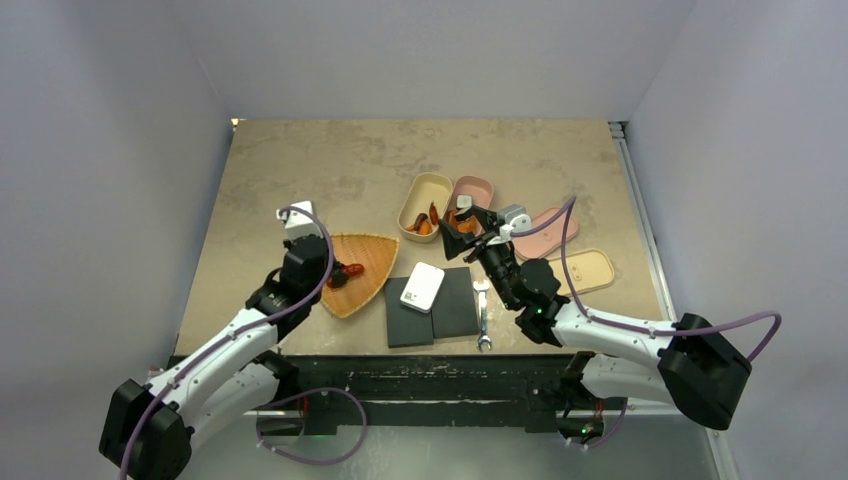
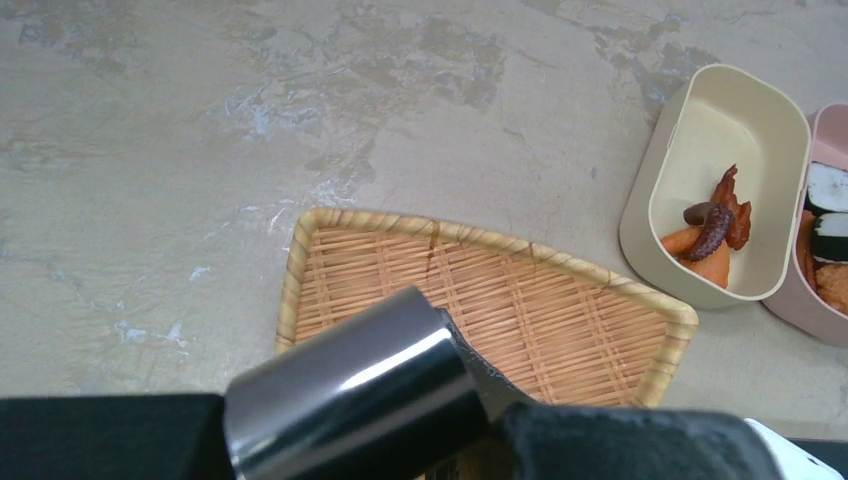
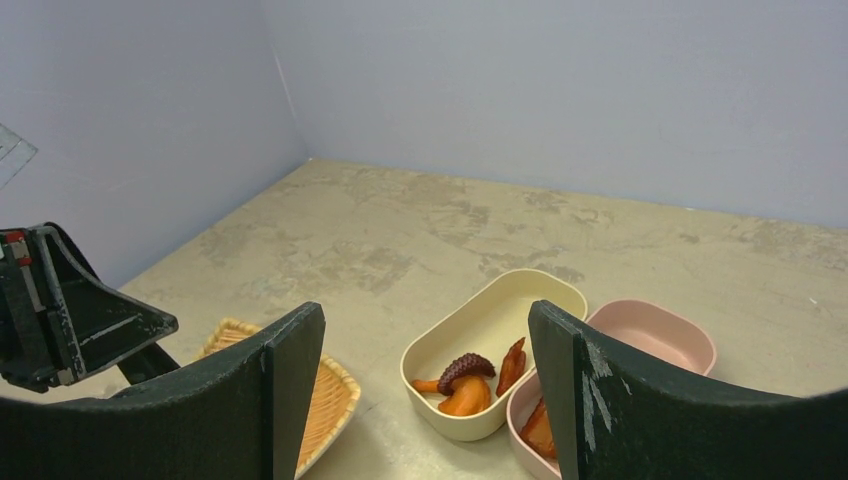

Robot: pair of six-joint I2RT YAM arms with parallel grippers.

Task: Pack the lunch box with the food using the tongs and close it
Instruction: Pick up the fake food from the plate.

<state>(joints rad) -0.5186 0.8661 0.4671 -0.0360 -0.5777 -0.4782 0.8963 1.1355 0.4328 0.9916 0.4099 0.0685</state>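
Right claw [image 3: 425, 318] spread wide above cream box [image 3: 500, 308] rim — tabletop [image 3: 400, 220] beyond.

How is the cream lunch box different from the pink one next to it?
The cream box is a pale yellowish color, and the pink box is soft pink. The cream box holds orange and brown pieces, while the pink box holds black-and-white rolls. Both are open, with rounded corners, and sit side by side.

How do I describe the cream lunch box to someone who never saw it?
Find the fan-shaped woven tray left of centre. Right of it and farther back sit two open oval boxes; the cream lunch box is the left one, its neighbour pink.
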